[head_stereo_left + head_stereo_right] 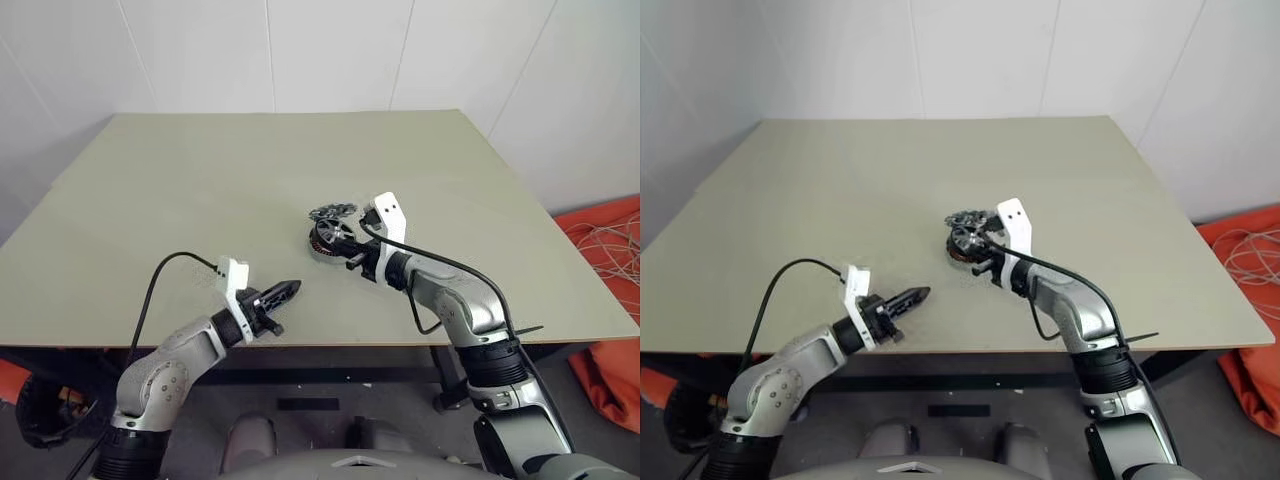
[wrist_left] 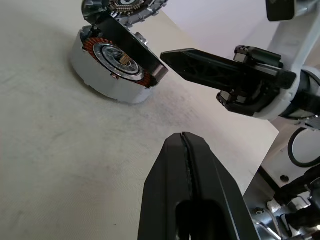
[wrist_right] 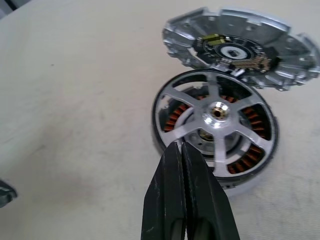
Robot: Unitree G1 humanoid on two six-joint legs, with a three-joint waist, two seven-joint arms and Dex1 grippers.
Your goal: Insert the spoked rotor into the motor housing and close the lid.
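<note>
- The rotor (image 3: 215, 131) sits tilted on the housing (image 2: 107, 67), one edge raised, not fully seated.
- The lid (image 3: 242, 47) lies touching the housing's far side.
- Rotor and lid look like stiff, slick metal; I judge rims the best hold.
- The right end effector (image 3: 181, 150) is closed, tips at the rotor's rim.
- The left end effector (image 2: 184, 145) is closed and empty, well short of the housing.

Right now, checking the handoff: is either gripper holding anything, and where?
Nothing. The left gripper and right gripper are both shut and empty.
</note>
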